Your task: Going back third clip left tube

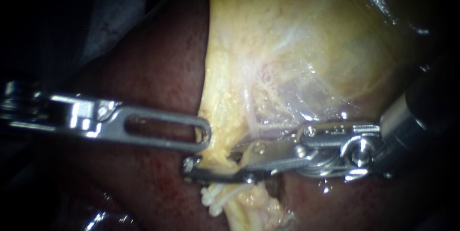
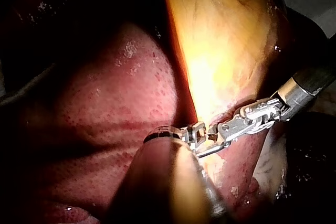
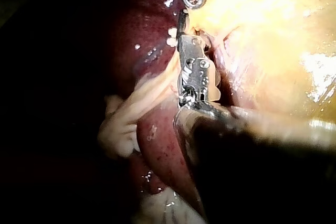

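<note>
Left instrument (image 1: 205, 134): nearest the lens, coming in from 9 o'clock. Its slotted tip rests against the gallbladder's lower edge. Whether it grips anything, I cannot tell.
Right instrument (image 1: 212, 162): comes in from 3 o'clock. Its jaws stand a little apart, astride the tube, and seem to hold nothing.
Tube (image 1: 218, 156): a pale yellow stalk near 6 o'clock, just under the gallbladder and between the right jaws.
Clips: white ends can be made out just below the jaws; the jaws cover the place where another would sit.
Risk, snagging: if the jaws are drawn back towards 3 o'clock before they are opened wide enough, they could drag the tube or shift a clip on it.
Risk, tearing: any pull from the two tips, which lie close together, would strain the thin stalk.
Liver (image 1: 158, 68): a dark red slope from 7 to 10 o'clock.
Gallbladder (image 1: 297, 34): a yellow sheet from 12 to 2 o'clock, overhanging the way out.
White clips (image 1: 218, 198): on the tube at 6 o'clock, just below the lower jaw, where they could catch.
</note>
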You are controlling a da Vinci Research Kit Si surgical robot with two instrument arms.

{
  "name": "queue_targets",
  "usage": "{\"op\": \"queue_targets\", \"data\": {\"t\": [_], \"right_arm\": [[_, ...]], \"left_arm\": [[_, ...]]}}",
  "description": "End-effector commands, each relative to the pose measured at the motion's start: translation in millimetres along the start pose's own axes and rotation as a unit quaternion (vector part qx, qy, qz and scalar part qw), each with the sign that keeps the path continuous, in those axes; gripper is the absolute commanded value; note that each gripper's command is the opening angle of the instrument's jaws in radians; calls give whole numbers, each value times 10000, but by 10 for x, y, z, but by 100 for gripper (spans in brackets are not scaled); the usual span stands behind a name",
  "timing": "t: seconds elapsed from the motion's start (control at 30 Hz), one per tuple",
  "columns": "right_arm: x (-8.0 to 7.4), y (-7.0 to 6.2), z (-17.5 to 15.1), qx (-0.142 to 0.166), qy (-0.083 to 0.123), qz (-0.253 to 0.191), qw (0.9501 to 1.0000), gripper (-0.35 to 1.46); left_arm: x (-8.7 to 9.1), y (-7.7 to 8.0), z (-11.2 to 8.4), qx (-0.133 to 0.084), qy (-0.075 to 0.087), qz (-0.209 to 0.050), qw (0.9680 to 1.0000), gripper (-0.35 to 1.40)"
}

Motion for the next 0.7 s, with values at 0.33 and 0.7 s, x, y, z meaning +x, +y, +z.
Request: {"op": "queue_targets", "data": {"t": [0.33, 0.7], "right_arm": [[2, 0, -1, 1, 3, 5, 10000, -35], [15, 2, 4, -162, 104, -332, 9993, 44]], "left_arm": [[0, 0, -1, 1, -2, 3, 10000, -35], [0, 0, -1, 0, -3, 2, 10000, -35]]}}
